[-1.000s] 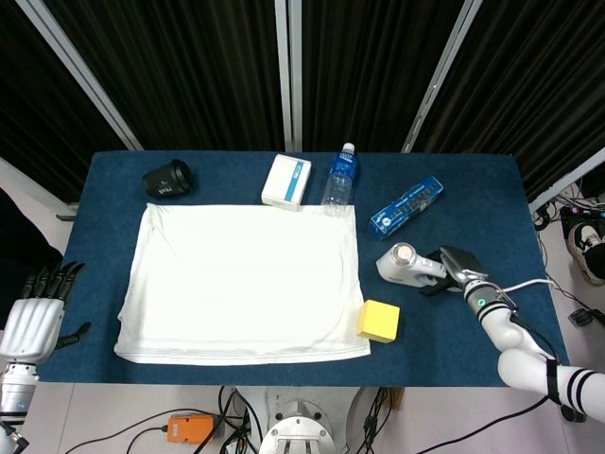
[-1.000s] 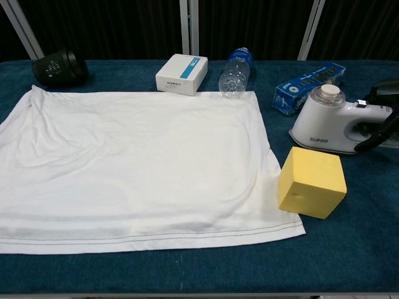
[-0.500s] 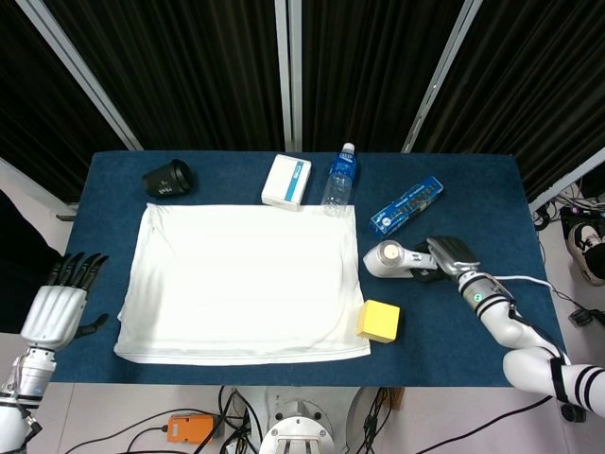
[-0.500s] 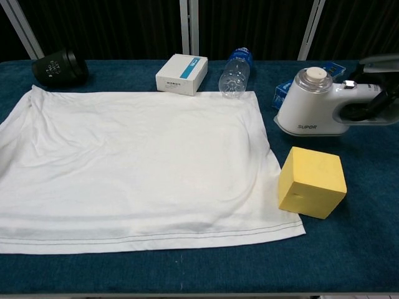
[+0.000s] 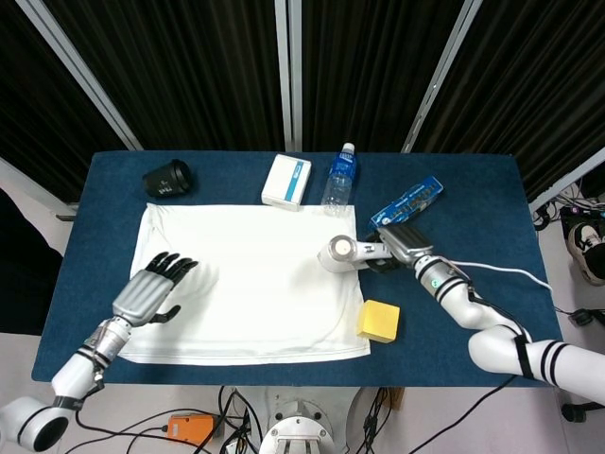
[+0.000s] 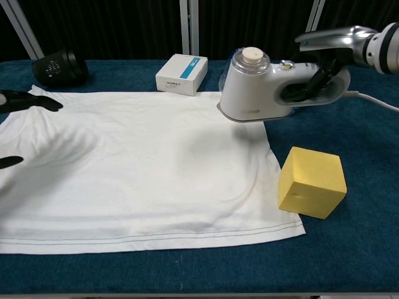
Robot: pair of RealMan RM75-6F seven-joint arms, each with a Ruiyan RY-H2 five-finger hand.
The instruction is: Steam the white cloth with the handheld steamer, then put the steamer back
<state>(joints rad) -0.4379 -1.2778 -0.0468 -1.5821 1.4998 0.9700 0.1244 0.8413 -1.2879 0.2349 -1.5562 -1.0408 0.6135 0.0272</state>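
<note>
The white cloth [image 5: 241,284] [image 6: 137,168] lies spread flat on the blue table. My right hand [image 5: 405,241] [image 6: 330,53] grips the handle of the white handheld steamer [image 5: 342,252] [image 6: 255,87], which hangs over the cloth's right edge near its far corner. My left hand [image 5: 151,288] hovers open above the cloth's left part with fingers spread; only its dark fingertips [image 6: 25,103] show at the left edge of the chest view.
A yellow cube [image 5: 378,321] [image 6: 312,182] sits just right of the cloth. Along the far side stand a black lens [image 5: 168,178], a white box [image 5: 286,181], a water bottle [image 5: 338,179] and a blue packet [image 5: 406,203]. The steamer's cord [image 5: 492,270] trails right.
The right hand lifted the steamer off the table and carried it left over the cloth's right edge. The left hand came in from the table's left edge to above the cloth.
</note>
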